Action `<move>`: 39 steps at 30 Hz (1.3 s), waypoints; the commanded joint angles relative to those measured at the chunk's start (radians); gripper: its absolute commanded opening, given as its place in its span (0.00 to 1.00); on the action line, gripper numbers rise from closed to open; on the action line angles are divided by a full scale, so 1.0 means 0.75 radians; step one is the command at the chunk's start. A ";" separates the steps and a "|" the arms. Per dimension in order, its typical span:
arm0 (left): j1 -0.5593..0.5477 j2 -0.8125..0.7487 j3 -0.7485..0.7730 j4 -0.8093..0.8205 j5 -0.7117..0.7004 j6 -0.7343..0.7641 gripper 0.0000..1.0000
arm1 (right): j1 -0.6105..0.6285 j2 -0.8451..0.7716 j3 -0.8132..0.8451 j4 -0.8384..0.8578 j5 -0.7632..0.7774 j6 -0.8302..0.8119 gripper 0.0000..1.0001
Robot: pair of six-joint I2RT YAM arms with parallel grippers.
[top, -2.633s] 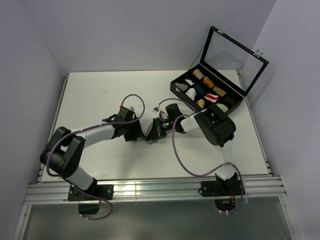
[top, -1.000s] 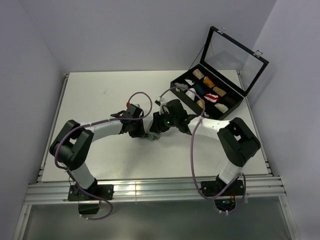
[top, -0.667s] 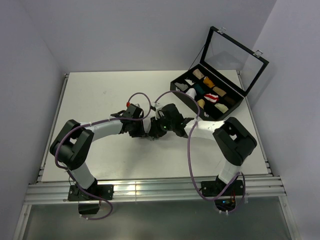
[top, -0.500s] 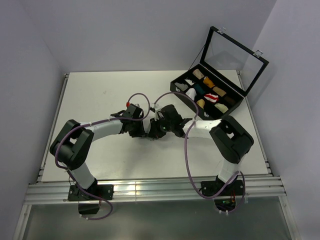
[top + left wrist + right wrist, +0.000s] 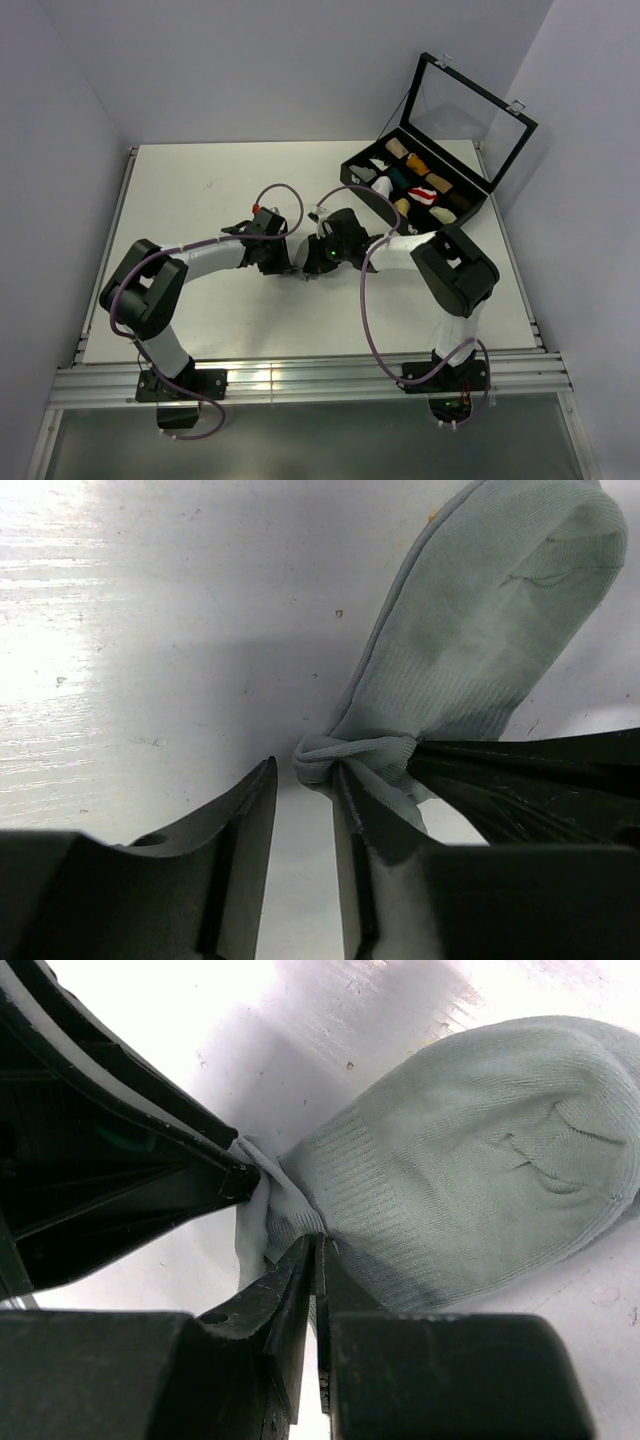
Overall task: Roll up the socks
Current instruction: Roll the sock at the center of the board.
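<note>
The grey sock (image 5: 480, 630) lies flat on the white table (image 5: 200, 190), about midway across it, where your two arms meet. Its toe end is rounded and smooth. Its cuff end is gathered into a small knot of fabric. The long axis runs from that knot away from both sets of fingertips, so the toe is the farthest part from either tool.

The right gripper (image 5: 313, 1255) is closed on the edge of the bunched cuff, with only a sliver of a gap between its fingers. The left gripper (image 5: 303, 780) comes in from the opposite side. Its jaws stand apart with bare table showing between them, and the knot of fabric sits at the tip of one finger. Whether that finger is tucked inside the cuff, you cannot tell.

Both tools are at the cuff and neither is nearer the toe, so any roll would likely start at the cuff and travel toward the toe.
</note>
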 commanded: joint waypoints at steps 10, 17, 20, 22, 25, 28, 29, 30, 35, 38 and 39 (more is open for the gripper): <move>-0.005 -0.015 -0.019 0.032 -0.035 -0.027 0.45 | -0.007 0.050 0.002 -0.021 -0.018 0.025 0.12; -0.005 0.044 -0.007 0.014 -0.058 -0.033 0.38 | -0.007 -0.066 -0.016 -0.070 0.017 0.009 0.16; -0.005 0.055 -0.007 -0.001 -0.056 -0.029 0.37 | 0.005 -0.178 -0.004 -0.144 0.074 -0.053 0.25; -0.005 0.059 -0.003 -0.005 -0.056 -0.025 0.36 | 0.030 -0.230 -0.004 -0.183 0.123 -0.114 0.29; -0.005 0.063 0.007 -0.011 -0.052 -0.015 0.36 | 0.093 -0.296 -0.016 -0.193 0.229 -0.198 0.36; -0.005 0.069 0.014 -0.013 -0.050 -0.011 0.35 | 0.136 -0.292 -0.008 -0.183 0.268 -0.235 0.41; -0.005 0.069 0.016 -0.013 -0.048 -0.011 0.35 | 0.156 -0.275 0.004 -0.179 0.272 -0.235 0.41; -0.005 0.069 0.016 -0.013 -0.050 -0.011 0.35 | 0.165 -0.265 0.008 -0.173 0.276 -0.233 0.41; -0.005 0.063 0.020 -0.015 -0.050 -0.009 0.35 | 0.189 -0.179 0.051 -0.124 0.291 -0.219 0.39; -0.005 0.059 0.020 -0.013 -0.044 -0.009 0.35 | 0.191 -0.138 0.061 -0.105 0.340 -0.208 0.34; -0.005 0.057 0.018 -0.013 -0.044 -0.009 0.35 | 0.189 -0.132 0.063 -0.105 0.354 -0.204 0.32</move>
